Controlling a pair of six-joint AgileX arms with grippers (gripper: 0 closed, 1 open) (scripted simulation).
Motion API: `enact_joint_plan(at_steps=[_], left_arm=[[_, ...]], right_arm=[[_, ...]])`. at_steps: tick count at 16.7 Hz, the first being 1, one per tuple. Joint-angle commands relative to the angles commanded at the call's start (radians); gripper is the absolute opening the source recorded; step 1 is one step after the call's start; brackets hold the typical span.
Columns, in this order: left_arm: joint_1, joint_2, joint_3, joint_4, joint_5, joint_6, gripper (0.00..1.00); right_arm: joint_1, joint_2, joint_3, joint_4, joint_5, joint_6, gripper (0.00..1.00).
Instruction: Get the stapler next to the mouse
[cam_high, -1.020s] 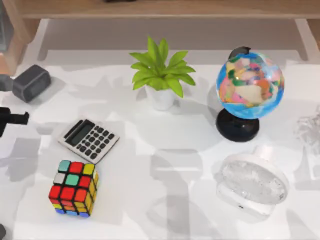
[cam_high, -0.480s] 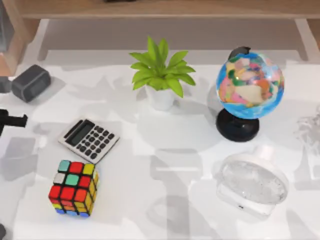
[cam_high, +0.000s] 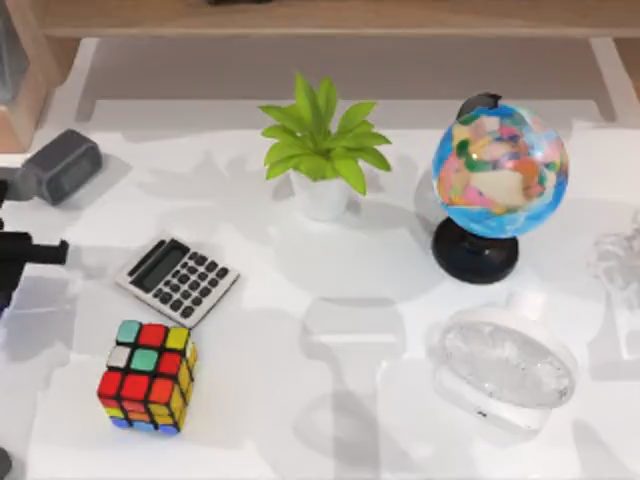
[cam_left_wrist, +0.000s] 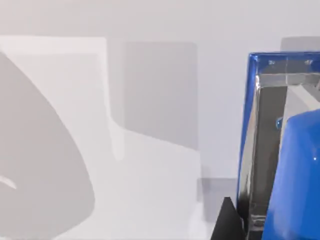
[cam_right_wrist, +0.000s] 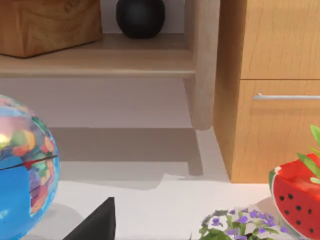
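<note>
The bright blue stapler (cam_left_wrist: 300, 175), with a shiny metal inside, stands very close in the left wrist view. A black fingertip (cam_left_wrist: 227, 222) presses against its side. My left gripper (cam_high: 35, 250) is at the table's left edge, beside the calculator, shut on the stapler. A white object with a round dial stands at the front right of the table, far from the left gripper. A dark wedge of my right gripper (cam_right_wrist: 97, 225) shows in the right wrist view, near the globe.
Between the left gripper and the white object with the dial lie a calculator (cam_high: 178, 280) and a colourful puzzle cube (cam_high: 147, 375). A potted plant (cam_high: 322, 150) and a globe (cam_high: 500, 170) stand at the back. A dark grey rounded box (cam_high: 65, 165) sits back left.
My left gripper has shifted a little to the right and toward the front of the table. Everything else on the table has stayed put.
</note>
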Motion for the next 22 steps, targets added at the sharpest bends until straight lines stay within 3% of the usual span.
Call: enact_joint_plan(at_steps=[4, 17, 22], left_arm=[[0.0, 0.0, 0.0, 0.0, 0.0, 0.0, 0.0], [0.0, 0.0, 0.0, 0.0, 0.0, 0.0, 0.98], [0.0, 0.0, 0.0, 0.0, 0.0, 0.0, 1.0]], right_arm=[[0.0, 0.0, 0.0, 0.0, 0.0, 0.0, 1.0], [0.0, 0.0, 0.0, 0.0, 0.0, 0.0, 1.0], [0.0, 0.0, 0.0, 0.0, 0.0, 0.0, 1.0]])
